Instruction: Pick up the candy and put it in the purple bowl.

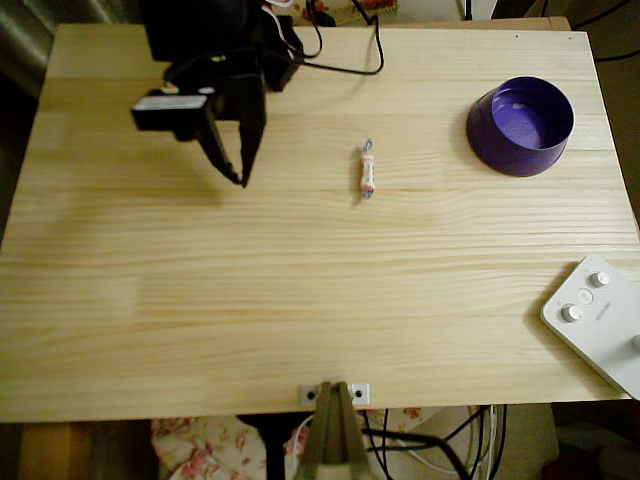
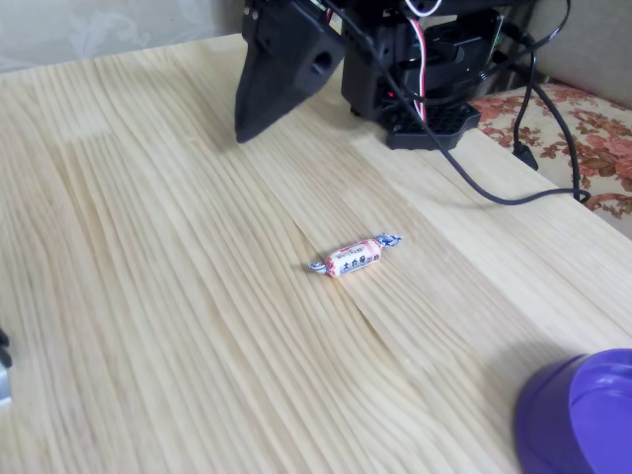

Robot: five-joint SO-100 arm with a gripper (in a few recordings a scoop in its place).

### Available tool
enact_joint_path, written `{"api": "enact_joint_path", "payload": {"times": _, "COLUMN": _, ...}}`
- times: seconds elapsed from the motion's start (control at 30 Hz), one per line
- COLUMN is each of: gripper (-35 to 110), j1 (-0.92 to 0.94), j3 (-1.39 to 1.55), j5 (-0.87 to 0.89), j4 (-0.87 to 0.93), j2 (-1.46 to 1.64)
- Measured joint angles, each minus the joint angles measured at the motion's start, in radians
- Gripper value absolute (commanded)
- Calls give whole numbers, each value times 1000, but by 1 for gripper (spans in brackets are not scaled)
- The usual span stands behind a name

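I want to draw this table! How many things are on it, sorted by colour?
Pinkish-red and white: 1, the candy
Purple: 1, the purple bowl
White: 1, the device with round knobs
Black: 1, the robot's hand
Total: 4

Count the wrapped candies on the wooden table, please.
1. The candy lies alone near the middle of the wooden table, between the robot's fingers and the purple bowl. The bowl's inside looks empty from overhead.
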Motion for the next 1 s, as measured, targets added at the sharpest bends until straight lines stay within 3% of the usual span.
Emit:
{"api": "enact_joint_path", "payload": {"times": 0.37, "gripper": -1, "j1": -103, "j3": -347, "j5": 127, "j4": 181, "j2": -176}}
{"api": "enact_joint_path", "payload": {"times": 0.63, "gripper": -1, "j1": -222, "j3": -841, "j5": 453, "j4": 449, "j2": -626}}
{"api": "enact_joint_path", "payload": {"times": 0.77, "gripper": -1, "j1": -341, "j3": -931, "j5": 551, "j4": 522, "j2": -796}}
{"api": "enact_joint_path", "payload": {"times": 1.0, "gripper": -1, "j1": -649, "j3": -937, "j5": 698, "j4": 557, "j2": -807}}
